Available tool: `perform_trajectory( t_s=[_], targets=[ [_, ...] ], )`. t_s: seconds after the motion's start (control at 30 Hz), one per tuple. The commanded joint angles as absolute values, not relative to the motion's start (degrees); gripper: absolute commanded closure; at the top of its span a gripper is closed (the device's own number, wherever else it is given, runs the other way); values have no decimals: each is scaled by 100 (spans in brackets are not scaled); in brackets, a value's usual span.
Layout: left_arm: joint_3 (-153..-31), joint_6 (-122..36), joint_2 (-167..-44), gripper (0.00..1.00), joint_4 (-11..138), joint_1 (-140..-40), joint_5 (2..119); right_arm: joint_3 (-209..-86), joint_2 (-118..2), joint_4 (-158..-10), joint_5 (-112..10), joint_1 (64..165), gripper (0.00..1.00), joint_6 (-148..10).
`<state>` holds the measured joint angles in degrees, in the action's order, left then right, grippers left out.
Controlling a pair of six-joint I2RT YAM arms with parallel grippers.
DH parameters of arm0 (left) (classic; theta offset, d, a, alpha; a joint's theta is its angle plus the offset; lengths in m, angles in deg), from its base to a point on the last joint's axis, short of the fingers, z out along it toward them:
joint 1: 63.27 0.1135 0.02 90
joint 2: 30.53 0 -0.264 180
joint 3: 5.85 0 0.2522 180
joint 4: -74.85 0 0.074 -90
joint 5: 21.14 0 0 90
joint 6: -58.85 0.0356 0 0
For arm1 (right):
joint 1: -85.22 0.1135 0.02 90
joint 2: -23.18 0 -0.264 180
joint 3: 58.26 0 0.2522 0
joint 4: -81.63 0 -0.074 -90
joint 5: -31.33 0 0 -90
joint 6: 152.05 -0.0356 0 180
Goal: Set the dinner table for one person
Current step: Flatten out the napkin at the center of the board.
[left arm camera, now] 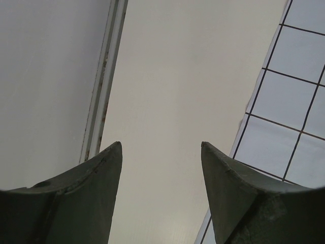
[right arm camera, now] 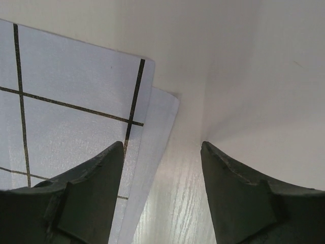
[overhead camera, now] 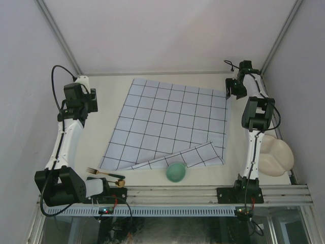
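Note:
The dinner table [overhead camera: 109,101] is a cream-white surface. A pale-blue cloth with dark grid lines [overhead camera: 167,122] lies askew on it, its near right corner folded over. My left gripper [overhead camera: 84,81] hangs open at the far left, over bare table [left arm camera: 177,76], with the cloth's edge [left arm camera: 294,101] to its right. Nothing sits between the left gripper's [left arm camera: 162,145] fingers. My right gripper [overhead camera: 229,94] is at the cloth's far right corner. In the right wrist view the right gripper [right arm camera: 162,145] stands open astride that corner [right arm camera: 152,107], the left finger over cloth and the right over table [right arm camera: 172,203].
A green bowl [overhead camera: 175,172] rests by the cloth's folded near edge. A fork with a black handle [overhead camera: 104,174] lies near the left arm's base. A cream dish [overhead camera: 277,155] sits at the near right. Walls close in the table's left, far and right sides.

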<state>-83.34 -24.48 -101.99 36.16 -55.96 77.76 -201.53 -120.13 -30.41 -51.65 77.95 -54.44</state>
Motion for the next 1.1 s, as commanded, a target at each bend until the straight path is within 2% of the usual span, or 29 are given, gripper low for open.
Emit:
perform_trajectory(
  t_s=[0.0,0.27,0.5,0.57,0.77,1.07],
  targets=[
    [-8333,-2394,-10093,32,3735,-5550,7874,-20529,-12105,-2954,-5097,7816,38,-5516],
    [-8286,-2356,-10058,32,3756,-5551,7955,-20815,-12357,-2868,-5167,7958,39,-5455],
    [-8286,-2359,-10068,32,3754,-5553,7964,-20854,-12430,-2880,-5287,8116,50,-5362],
    [-8289,-2344,-10067,32,3755,-5554,7976,-20855,-12430,-2880,-5287,8128,56,-5360],
    [-8293,-2342,-10054,32,3758,-5554,7992,-20858,-12448,-2861,-5343,8153,100,-5300],
    [-8268,-2349,-10057,32,3764,-5553,7988,-21005,-12444,-3192,-5678,8277,100,-5202]
  ],
)
